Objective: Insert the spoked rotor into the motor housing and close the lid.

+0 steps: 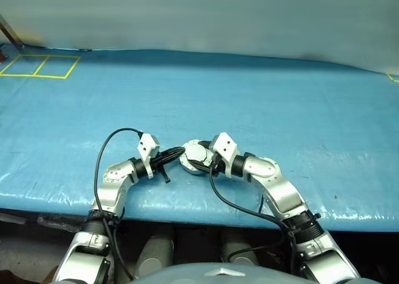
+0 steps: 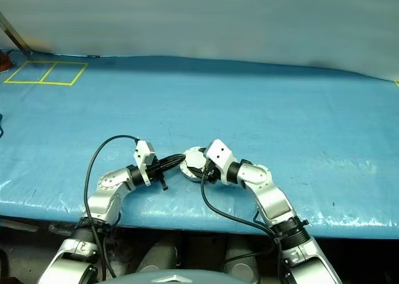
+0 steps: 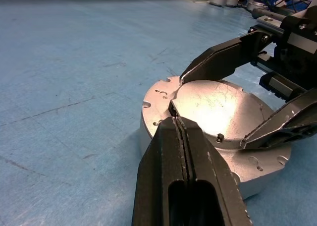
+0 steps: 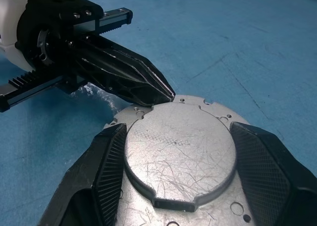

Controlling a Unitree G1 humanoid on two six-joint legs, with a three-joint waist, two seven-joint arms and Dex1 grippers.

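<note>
The motor housing (image 1: 194,153) lies flat on the blue table, near the front edge. Its lid (image 4: 178,151) is down, plain scratched silver face up, above a flange (image 3: 158,94) with small holes. My right gripper (image 4: 178,127) straddles the lid, one ribbed finger (image 4: 106,171) against each side of its raised rim. My left gripper (image 3: 175,119) is shut on nothing, and its tip touches the lid's edge at a small notch, opposite the right gripper. The spoked rotor is out of view.
A blue tarp (image 1: 249,97) covers the table, whose front edge (image 1: 206,217) runs just under my wrists. Yellow tape squares (image 1: 40,66) mark the far left corner. Black cables (image 1: 100,165) loop off both wrists.
</note>
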